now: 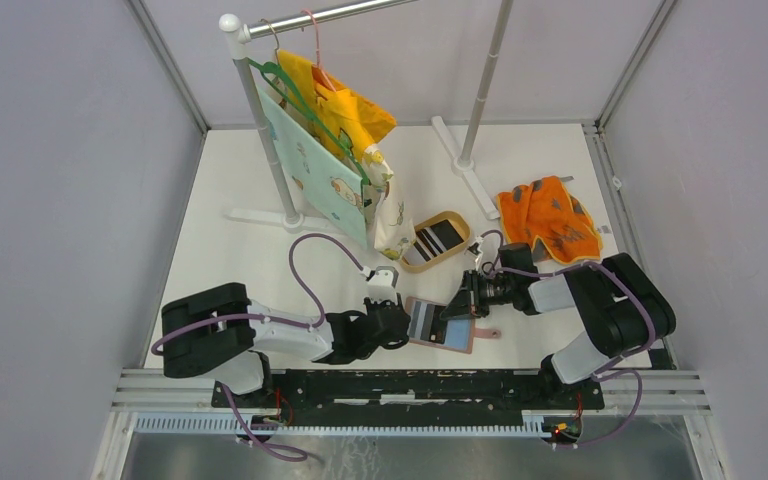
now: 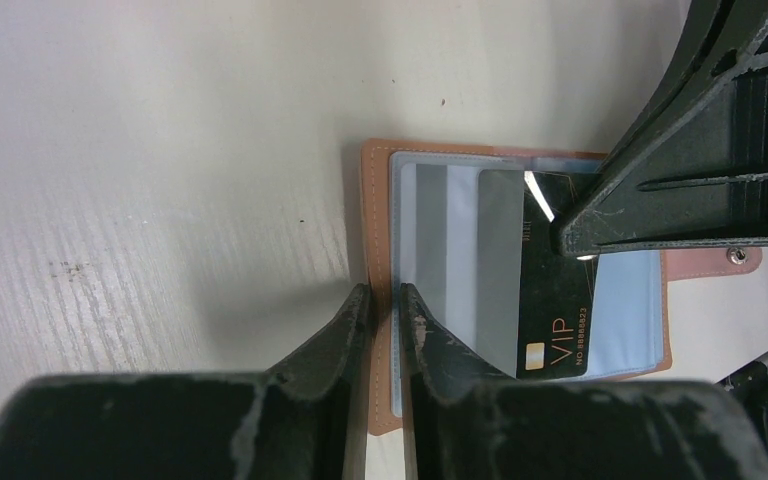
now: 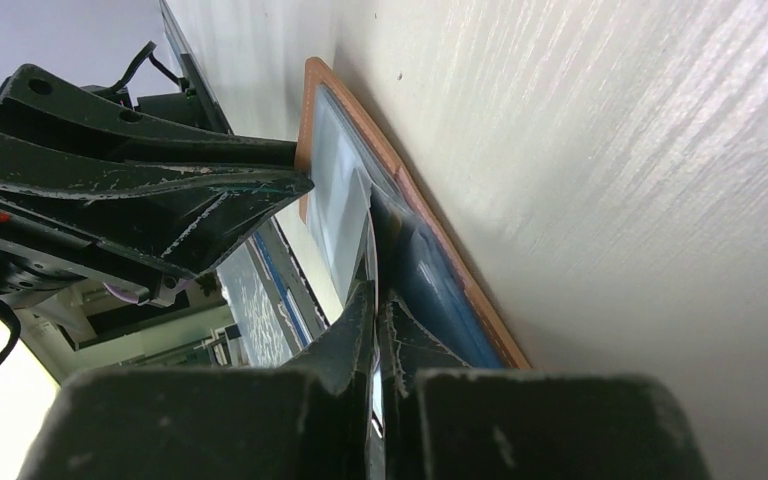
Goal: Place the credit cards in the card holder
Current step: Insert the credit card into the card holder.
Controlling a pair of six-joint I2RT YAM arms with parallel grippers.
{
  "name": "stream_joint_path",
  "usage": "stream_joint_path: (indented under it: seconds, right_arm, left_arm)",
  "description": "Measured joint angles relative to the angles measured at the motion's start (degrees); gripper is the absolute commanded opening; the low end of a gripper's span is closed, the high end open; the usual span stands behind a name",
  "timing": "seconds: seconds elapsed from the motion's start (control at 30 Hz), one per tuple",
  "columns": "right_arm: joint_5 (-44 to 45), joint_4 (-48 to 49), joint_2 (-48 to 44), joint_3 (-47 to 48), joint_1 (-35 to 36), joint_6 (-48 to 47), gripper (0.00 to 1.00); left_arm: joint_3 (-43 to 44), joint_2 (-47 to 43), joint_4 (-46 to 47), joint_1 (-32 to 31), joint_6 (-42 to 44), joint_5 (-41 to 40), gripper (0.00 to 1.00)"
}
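Observation:
The reddish-brown card holder (image 1: 460,345) lies open on the table between the arms, its grey-blue pockets up. My left gripper (image 2: 384,295) is shut on the holder's left edge (image 2: 378,200). A grey card (image 2: 500,270) sits in a pocket. My right gripper (image 3: 373,295) is shut on a black VIP card (image 2: 560,320), which lies partly tucked over the inner pockets. The right gripper's fingers (image 2: 680,150) reach in from the upper right. More striped credit cards (image 1: 434,240) lie in the tan oval dish (image 1: 457,218).
An orange patterned cloth (image 1: 548,222) lies at the back right. A white clothes rack (image 1: 260,130) with hanging cloths (image 1: 345,115) stands at the back left, its second pole (image 1: 480,100) further right. The black rail (image 1: 390,385) runs along the near edge.

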Motion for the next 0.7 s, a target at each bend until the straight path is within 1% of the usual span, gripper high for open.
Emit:
stream_joint_path:
  seconds: [0.27,0.4,0.5,0.7]
  right_arm:
    - [-0.04,1.84,0.50,-0.07,0.31,1.79,0.08]
    - [-0.04,2.32,0.92,-0.09,0.33,2.27,0.09]
    - [-0.04,2.51,1.27,-0.09,0.35,2.32,0.11]
    - [-0.02,2.58,1.46,-0.09,0.35,2.25,0.12]
  left_arm:
    - [0.00,-0.04,0.00,0.00,0.00,0.02,0.21]
    - [0.00,-0.33,-0.39,0.04,0.00,0.07,0.33]
    - [-0.04,-1.27,-1.99,-0.02,0.00,0.94,0.40]
    - [-0.28,-5.16,-5.01,-0.07,0.63,2.27,0.41]
